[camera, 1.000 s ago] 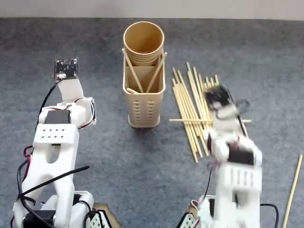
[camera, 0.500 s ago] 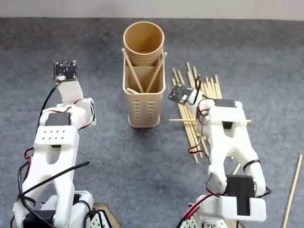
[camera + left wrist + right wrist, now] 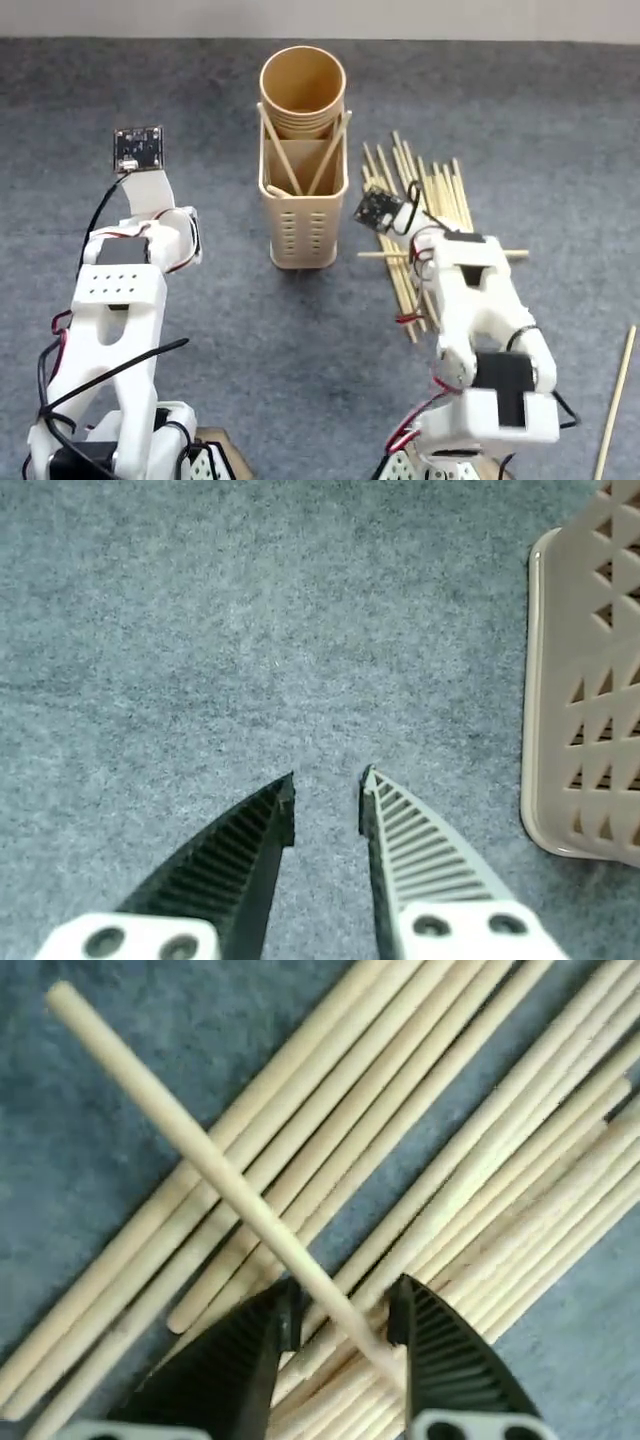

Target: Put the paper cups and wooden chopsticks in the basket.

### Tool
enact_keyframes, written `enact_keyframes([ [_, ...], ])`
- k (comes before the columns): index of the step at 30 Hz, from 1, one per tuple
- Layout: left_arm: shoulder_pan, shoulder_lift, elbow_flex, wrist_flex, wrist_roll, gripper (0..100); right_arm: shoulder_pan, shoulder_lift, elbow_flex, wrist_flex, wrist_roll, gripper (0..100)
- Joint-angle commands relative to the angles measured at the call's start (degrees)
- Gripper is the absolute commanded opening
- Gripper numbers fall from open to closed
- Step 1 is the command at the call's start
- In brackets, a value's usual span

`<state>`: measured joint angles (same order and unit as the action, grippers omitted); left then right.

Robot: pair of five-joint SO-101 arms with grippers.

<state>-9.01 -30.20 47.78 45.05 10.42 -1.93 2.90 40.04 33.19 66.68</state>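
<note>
Starting at the left of the high view, the left gripper (image 3: 327, 785) hangs slightly parted over bare carpet (image 3: 200, 630). At centre, the basket (image 3: 304, 230) holds the paper cups (image 3: 303, 85). To its right, the right gripper (image 3: 343, 1310), jaws apart, straddles the crosswise chopstick (image 3: 200, 1150) atop the chopstick pile (image 3: 435, 185). It should close on several sticks of the pile, not on that one stick alone. Since a second ago the right gripper has swung down onto the pile, while the left gripper hasn't moved.
</note>
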Motion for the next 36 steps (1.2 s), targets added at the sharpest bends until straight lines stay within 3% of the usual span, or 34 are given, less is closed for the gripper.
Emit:
enact_keyframes([
  [1,-0.57,-1.27,-0.22,-0.97,0.18,14,0.75,6.46,-5.32,-0.66,0.35,15.7],
  [5,-0.57,-1.27,-0.13,-0.97,0.18,14,2.77,10.68,-8.84,-0.66,0.35,15.0],
  [8,-0.4,-1.27,-0.13,-0.97,0.18,14,3.91,10.68,-9.8,-0.66,-1.32,2.2],
  [14,-0.4,-1.19,-0.13,-0.97,0.18,14,7.08,9.8,-18.95,0.57,-16.53,0.4],
  [20,-0.31,-1.19,-0.13,-0.97,0.18,14,7.78,-3.47,-29.41,11.12,-34.11,0.5],
  [27,-0.31,-1.19,-0.13,-0.97,0.18,14,0.4,-23.96,-33.54,17.54,-47.65,0.5],
  [36,-0.31,-1.19,-0.13,-0.97,0.18,14,-8.31,-34.86,-33.54,19.56,-55.38,0.5],
])
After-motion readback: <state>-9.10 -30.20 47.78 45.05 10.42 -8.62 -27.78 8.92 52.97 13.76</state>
